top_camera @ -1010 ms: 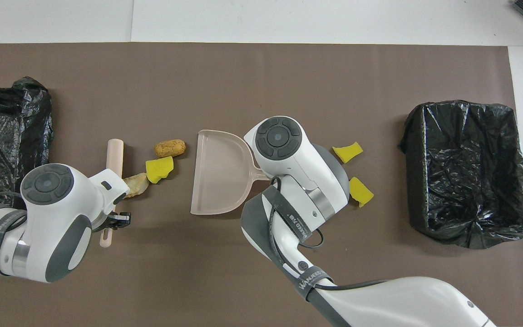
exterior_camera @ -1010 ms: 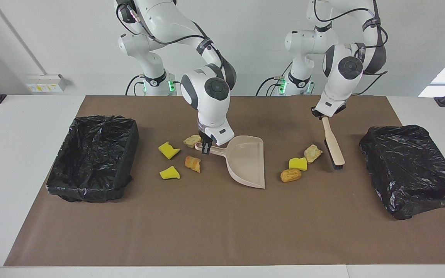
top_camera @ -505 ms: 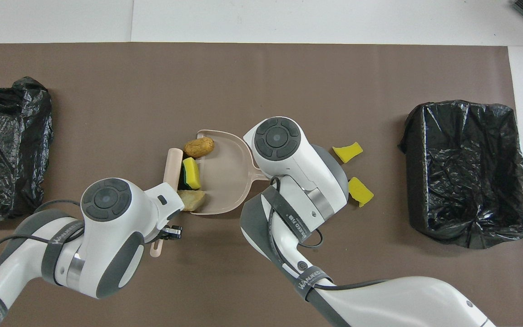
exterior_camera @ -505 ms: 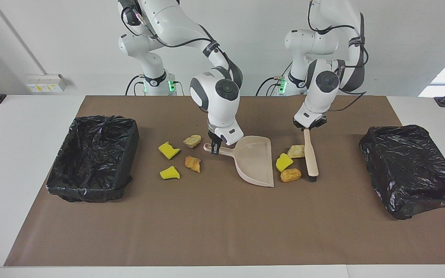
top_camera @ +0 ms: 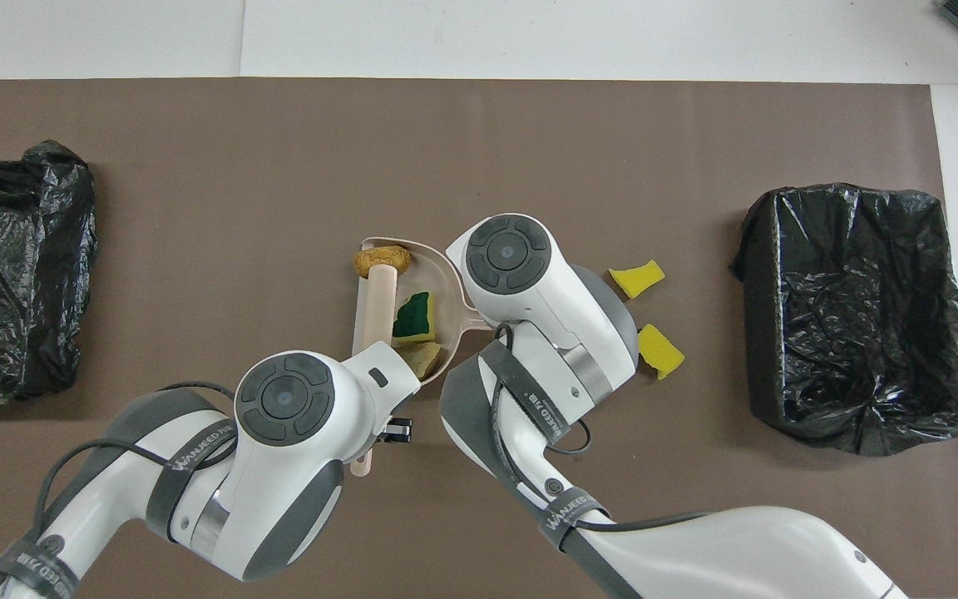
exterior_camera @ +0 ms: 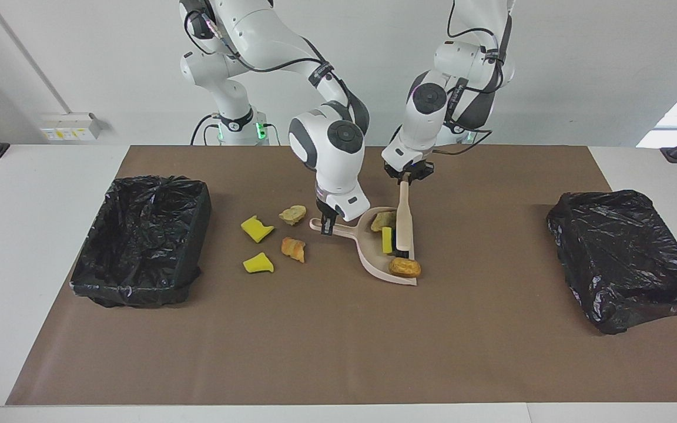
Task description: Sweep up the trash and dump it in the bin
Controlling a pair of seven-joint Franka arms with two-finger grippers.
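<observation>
My right gripper (exterior_camera: 328,222) is shut on the handle of the beige dustpan (exterior_camera: 368,258), which rests on the brown mat. My left gripper (exterior_camera: 407,176) is shut on the beige brush (exterior_camera: 404,217), whose bristles stand inside the pan. Three trash pieces lie in the pan: a tan lump (exterior_camera: 383,221), a yellow sponge chunk (exterior_camera: 386,239) and an orange bread lump (exterior_camera: 404,268) at the pan's open lip. Several more pieces lie beside the handle toward the right arm's end: two yellow chunks (exterior_camera: 256,228) (exterior_camera: 258,264), a tan lump (exterior_camera: 292,214) and an orange lump (exterior_camera: 294,249). In the overhead view the brush (top_camera: 376,308) lies across the pan (top_camera: 437,258).
A black-lined bin (exterior_camera: 156,182) stands open at the right arm's end of the mat. A second black-bagged bin (exterior_camera: 623,258) sits at the left arm's end. The mat's part farther from the robots is bare.
My left gripper has swept the brush toward the right arm's end, pushing the three pieces from beside the pan's mouth into the pan. The dustpan and right gripper have stayed put.
</observation>
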